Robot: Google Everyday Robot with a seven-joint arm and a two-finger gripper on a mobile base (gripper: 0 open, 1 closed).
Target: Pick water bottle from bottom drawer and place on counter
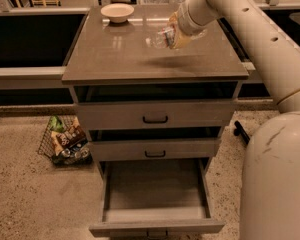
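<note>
Reached in from 2 o'clock with the pale arm (250,31), across the far right corner of the counter (115,59). Held the gripper (172,34) over the slab, at about 1 o'clock from the counter's middle. Pinched the water bottle (157,39) between the fingers, closed around its labelled end. Kept the bottle tipped nearly onto its side, clear end toward 9 o'clock and slightly down. Appeared to hang just off the surface rather than rest on it, with a dark shadow (177,62) thrown on the slab toward 5 o'clock of the bottle. Left open whether any part of the bottle touched the top. Showed a shallow cream bowl (117,12) upright near the counter's far edge at 11 o'clock, well apart from the bottle. Below the counter, stacked two shallower grey drawers, the upper drawer (190,115) and the middle drawer (190,148), each with a small black handle. Had the bottom drawer (155,189) pulled out toward 6 o'clock, plain grey floor in view. Showed a wire basket (65,143) of packets on the speckled floor (20,199) at 9 o'clock of the drawers, just beside the cabinet. Filled the frame at 4 o'clock with the robot's rounded body (277,184).
</note>
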